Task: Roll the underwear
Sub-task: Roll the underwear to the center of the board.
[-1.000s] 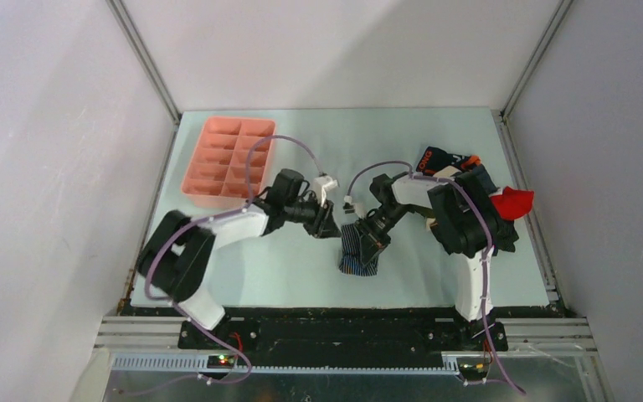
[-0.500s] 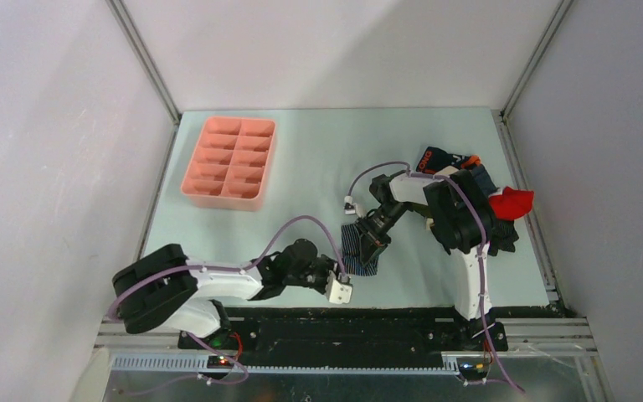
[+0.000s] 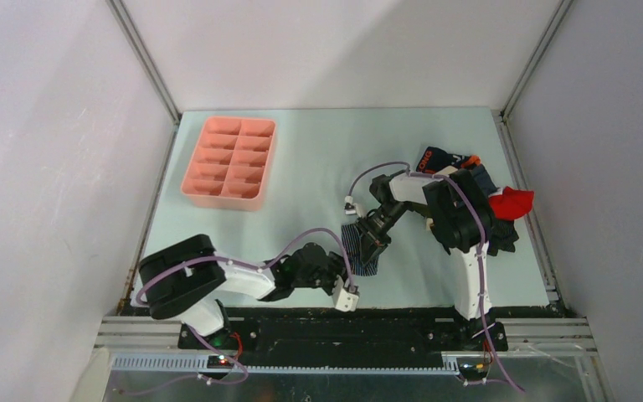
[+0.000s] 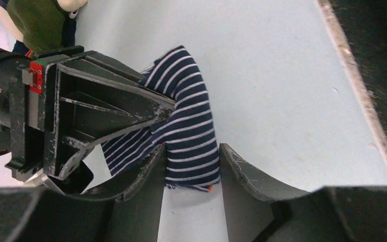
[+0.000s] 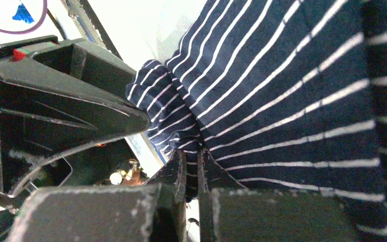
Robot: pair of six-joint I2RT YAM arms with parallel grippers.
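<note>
Cloth sits bunched in the middle of the table [image 3: 301, 142]: the striped underwear [image 3: 358, 254], with the pink tray [image 3: 228, 162] well off to the left and a pile of other underwear [image 3: 456, 166] partly hidden behind the right arm. The right gripper [image 3: 370, 241] is pinched tight on the cloth's far part, while the left gripper [image 3: 345, 270] has its fingers half apart, one on each side of the near end. From the top that end is partly covered, but the left wrist view shows it plainly, with an olive piece [image 4: 40, 20] behind.
</note>
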